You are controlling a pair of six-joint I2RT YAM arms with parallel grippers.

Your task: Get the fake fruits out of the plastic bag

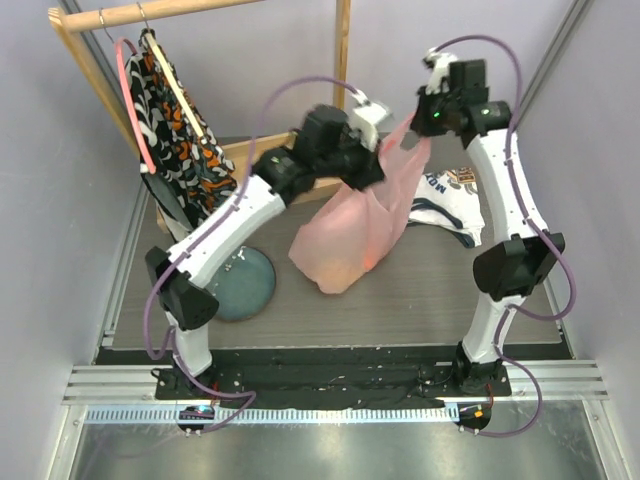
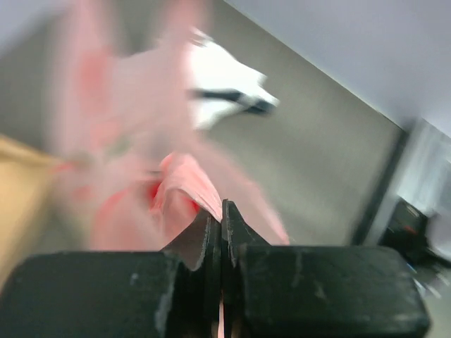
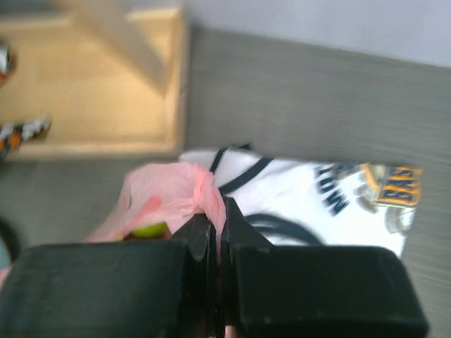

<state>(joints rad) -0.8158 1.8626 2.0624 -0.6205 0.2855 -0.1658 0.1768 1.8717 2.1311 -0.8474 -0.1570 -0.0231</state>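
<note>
left tool (image 2: 222, 211) is pinched right down, fingers meeting with only a sliver of pink film between them. it has the plastic bag (image 1: 345, 235) by its top edge, on the bag's left side. right tool (image 3: 217, 215) is just as narrow, jaws closed on a twisted pink handle at the bag's upper right. so both tools are clamped on the bag, which hangs stretched between them with its rounded bottom in the air above the counter (image 1: 430, 290).

inside the bag, the right wrist view catches a green fruit (image 3: 149, 229) peeking out just under the gathered plastic. the rest of it is cut off by the tool body. in the overhead view there's an orange glow low on the bag's right side, too veiled by the film to name. the left wrist view is badly smeared, showing red patches in the pink and nothing sharper.

right of the bag and partly behind it lies a white-and-navy cloth (image 1: 450, 205), its near corner covered by the bag. left of the bag, toward the arm bases, sits a teal plate (image 1: 245, 283), partly hidden by the left arm. further left of the bag stands a wooden rack (image 1: 200, 10) with a patterned garment (image 1: 175, 130) hanging from it.
</note>
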